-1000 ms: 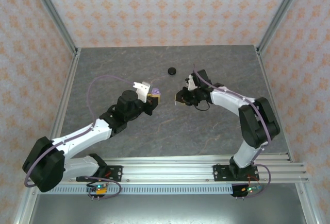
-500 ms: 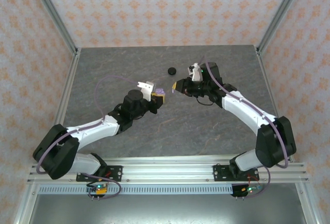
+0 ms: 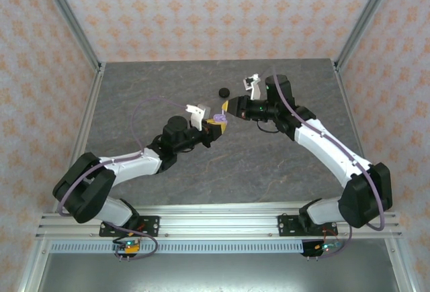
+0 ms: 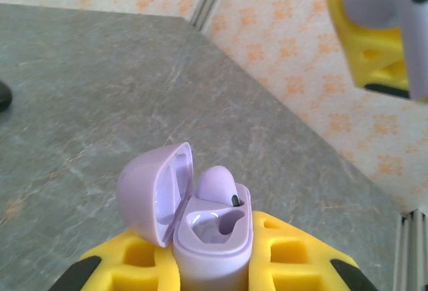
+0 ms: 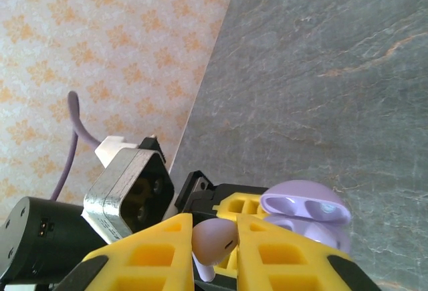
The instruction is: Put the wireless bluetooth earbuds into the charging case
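Holding the lilac charging case (image 4: pixel 212 244) upright between its yellow fingers (image 4: pixel 287 251), the left end effector (image 3: pixel 216 123) was clamped on the case's lower body above the grey worktop (image 3: pixel 134 90). The lid (image 4: pixel 154 194) stood hinged open to one side. Inside, one lilac earbud (image 4: pixel 215 184) sat in the far well, while the near well (image 4: pixel 204 227) lay empty. The right end effector (image 3: pixel 229 109) was closed on a second lilac earbud (image 5: pixel 212 241), pinched between its yellow pads (image 5: pixel 154 254) just above and beside the open case; whether the two touched could not be told. A small black round case (image 3: pixel 224 91) lay on the worktop behind both end effectors, apart from them. A second before, a clear strip of worktop had separated the two end effectors. Half a second before, that gap had narrowed, and at this moment their tips nearly met. The left arm had reached farther forward and to the right. The right arm had stretched out and shifted toward the back of the worktop, closer to the black round case, which had stayed where it was.
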`<action>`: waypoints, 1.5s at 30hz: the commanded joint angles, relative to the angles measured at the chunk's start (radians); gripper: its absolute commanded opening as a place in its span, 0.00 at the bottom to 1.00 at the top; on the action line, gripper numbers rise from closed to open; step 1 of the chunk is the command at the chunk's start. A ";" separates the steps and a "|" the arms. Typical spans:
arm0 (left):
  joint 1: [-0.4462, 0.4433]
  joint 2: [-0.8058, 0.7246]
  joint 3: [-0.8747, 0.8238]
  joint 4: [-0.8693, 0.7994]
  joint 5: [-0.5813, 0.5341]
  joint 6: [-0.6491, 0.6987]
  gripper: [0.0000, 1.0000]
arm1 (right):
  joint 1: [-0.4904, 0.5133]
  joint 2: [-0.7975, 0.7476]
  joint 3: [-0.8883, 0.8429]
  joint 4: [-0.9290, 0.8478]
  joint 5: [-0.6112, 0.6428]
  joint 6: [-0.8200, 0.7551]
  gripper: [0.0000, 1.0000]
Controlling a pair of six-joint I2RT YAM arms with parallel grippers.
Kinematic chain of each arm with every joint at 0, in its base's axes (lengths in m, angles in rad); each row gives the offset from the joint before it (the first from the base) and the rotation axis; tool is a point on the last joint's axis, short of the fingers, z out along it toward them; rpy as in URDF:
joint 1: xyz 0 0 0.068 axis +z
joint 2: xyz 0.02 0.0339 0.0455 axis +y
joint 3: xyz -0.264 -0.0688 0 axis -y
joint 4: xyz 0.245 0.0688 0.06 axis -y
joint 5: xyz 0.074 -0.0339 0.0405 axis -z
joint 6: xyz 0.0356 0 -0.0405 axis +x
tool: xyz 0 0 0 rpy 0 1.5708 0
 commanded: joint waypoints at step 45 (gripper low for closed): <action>-0.015 -0.081 0.043 0.055 0.094 -0.008 0.07 | 0.081 -0.046 0.066 -0.187 0.194 -0.175 0.20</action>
